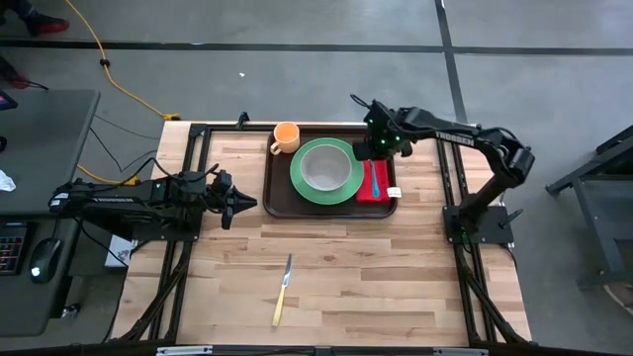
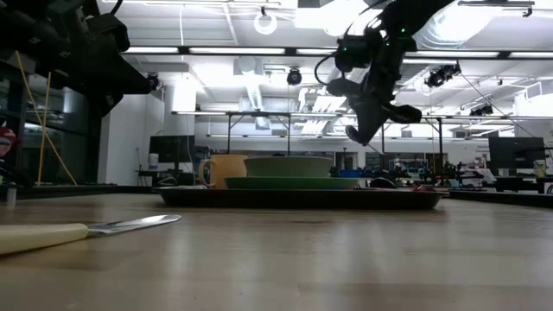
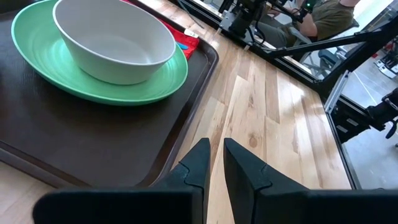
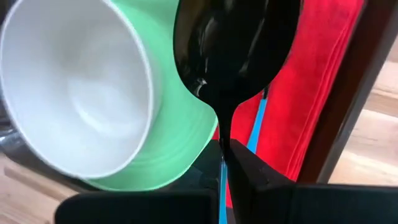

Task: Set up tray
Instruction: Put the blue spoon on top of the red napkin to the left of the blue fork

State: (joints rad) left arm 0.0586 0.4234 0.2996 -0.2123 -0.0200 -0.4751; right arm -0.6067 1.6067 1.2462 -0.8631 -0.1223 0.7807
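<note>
Right wrist view: we are gripping a black spoon (image 4: 233, 53) in the right gripper (image 4: 227, 165), advisedly lowering it level onto the red napkin (image 4: 311, 74) beside the green plate (image 4: 186, 137).

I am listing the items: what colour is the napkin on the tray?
Red; the napkin shows best in the right wrist view.

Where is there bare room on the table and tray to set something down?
Bare wood lies across the table right of the knife, and between the knife and the tray. The tray is crowded: green plate with bowl, red napkin, and the right gripper holding a black spoon above it.
</note>
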